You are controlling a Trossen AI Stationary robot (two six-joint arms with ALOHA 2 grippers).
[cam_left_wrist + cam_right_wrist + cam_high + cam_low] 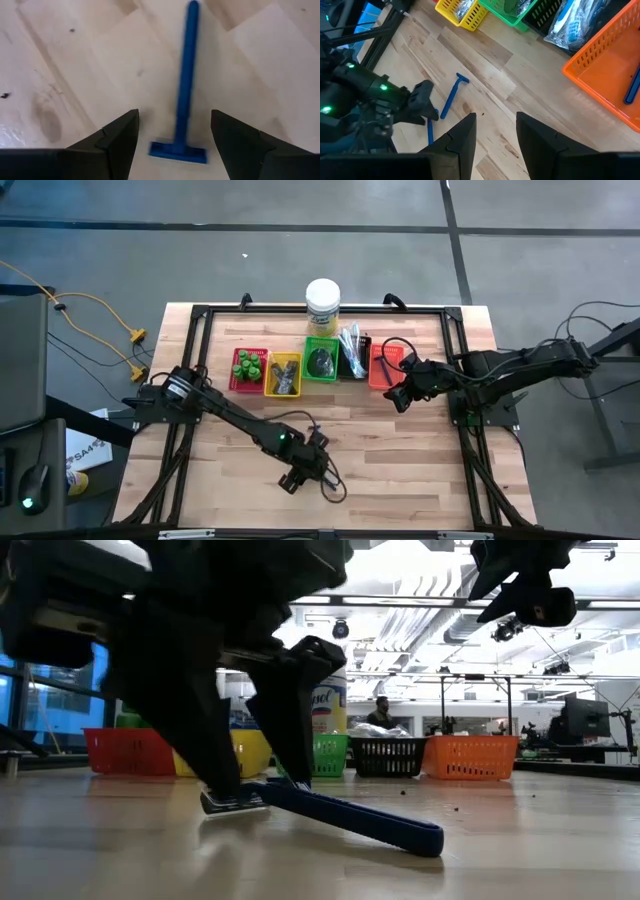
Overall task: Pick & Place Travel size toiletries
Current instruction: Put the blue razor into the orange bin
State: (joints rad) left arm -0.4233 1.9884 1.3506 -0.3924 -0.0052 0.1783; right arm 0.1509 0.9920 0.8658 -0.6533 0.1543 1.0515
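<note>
1. Two dark fingers (110,145) of the left gripper (175,140) stand apart with nothing between them but the head end of a dark-blue razor (184,100), which lies flat on the bare wooden table (65,65), its handle pointing away from the wrist.
2. Risk one: the jaws straddle the razor near its broad head rather than its thin handle, so closing here could pinch the head corner and twist the razor out sideways.
3. Risk two: the razor lies low on the wood (the low view shows its head end touching the boards and the handle slightly raised), so fingertips that stop too high would close on air, while pressing too low would scrape the table.
4. A second blue razor (430,131) seems to lie just beside the left gripper in the right wrist view; a sweep could knock it.
5. The right gripper (400,395) hangs with its fingers partly apart and empty near the orange tray (383,370), well apart from the razor.
</note>
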